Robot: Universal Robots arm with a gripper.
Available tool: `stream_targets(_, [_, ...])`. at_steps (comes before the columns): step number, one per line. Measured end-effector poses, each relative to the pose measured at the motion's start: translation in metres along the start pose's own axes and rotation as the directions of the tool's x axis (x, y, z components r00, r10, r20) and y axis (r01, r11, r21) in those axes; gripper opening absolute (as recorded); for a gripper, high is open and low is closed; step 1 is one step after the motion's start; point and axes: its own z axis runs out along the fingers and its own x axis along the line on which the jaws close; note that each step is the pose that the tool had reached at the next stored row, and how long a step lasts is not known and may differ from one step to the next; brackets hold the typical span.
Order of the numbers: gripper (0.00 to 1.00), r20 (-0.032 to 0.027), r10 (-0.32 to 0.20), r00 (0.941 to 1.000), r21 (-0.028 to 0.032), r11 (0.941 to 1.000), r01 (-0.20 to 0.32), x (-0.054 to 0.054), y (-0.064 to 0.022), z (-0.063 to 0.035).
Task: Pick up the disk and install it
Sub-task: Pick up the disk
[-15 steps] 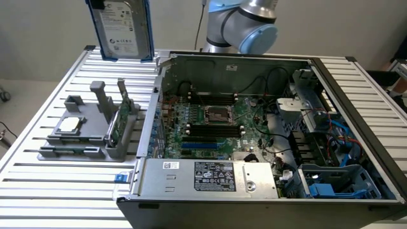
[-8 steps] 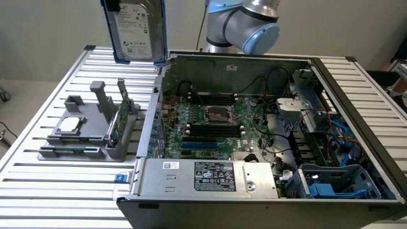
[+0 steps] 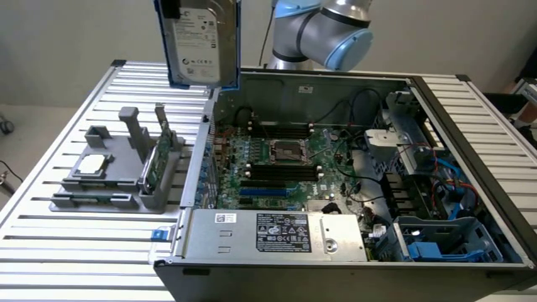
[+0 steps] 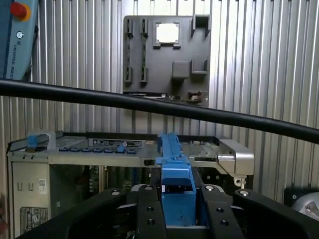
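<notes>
1. The disk (image 3: 201, 41), a silver-grey hard drive with a white label in a blue carrier, hung upright in the air. It was above the corner of the open computer case (image 3: 336, 82) at the exterior view's upper left.
2. The jaws were closed on the disk from above. In the wrist view the carrier's blue edge (image 4: 175, 169) sat clamped between two black fingers (image 4: 149, 209).
3. Inside the case lay the motherboard (image 3: 285, 157). A bay with blue fittings (image 3: 436, 245) sat at the exterior view's lower right, well apart from the disk.
4. Beside the case, on the slatted bench (image 3: 84, 251), a grey fixture (image 3: 109, 182) held a square chip (image 3: 92, 165) and a green card (image 3: 155, 160).
5. Judged from this, a good carry needed a square, firm hold and a plumb disk. It also needed height enough to clear the case wall and its wiring.
6. The black cable (image 4: 149, 104) crossing the wrist view looked like a snag risk.
</notes>
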Motion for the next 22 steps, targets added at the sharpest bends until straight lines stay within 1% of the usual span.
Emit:
stream_targets(4, [0.33, 0.0005, 0.0, 1.0, -0.0015, 1.0, 0.0, 0.006, -0.0182, -0.0021])
stream_targets(9, [0.33, 0.0042, 0.0, 1.0, -0.002, 1.0, 0.0, 0.014, -0.0391, -0.0043])
stream_targets(10, [0.33, 0.0047, 0.0, 1.0, -0.0019, 1.0, 0.0, 0.016, -0.0424, -0.0049])
stream_targets(14, [0.33, 0.0056, 0.0, 1.0, -0.002, 1.0, 0.0, 0.026, -0.048, -0.0052])
stream_targets(16, [0.33, 0.0063, 0.0, 1.0, -0.002, 1.0, 0.0, 0.031, -0.0525, -0.0051])
stream_targets(18, [0.33, 0.0074, 0.0, 1.0, -0.002, 1.0, 0.0, 0.035, -0.0596, -0.0053])
stream_targets(22, [0.33, 0.0113, 0.0, 0.9999, -0.0025, 1.0, 0.0, 0.041, -0.0767, -0.0061])
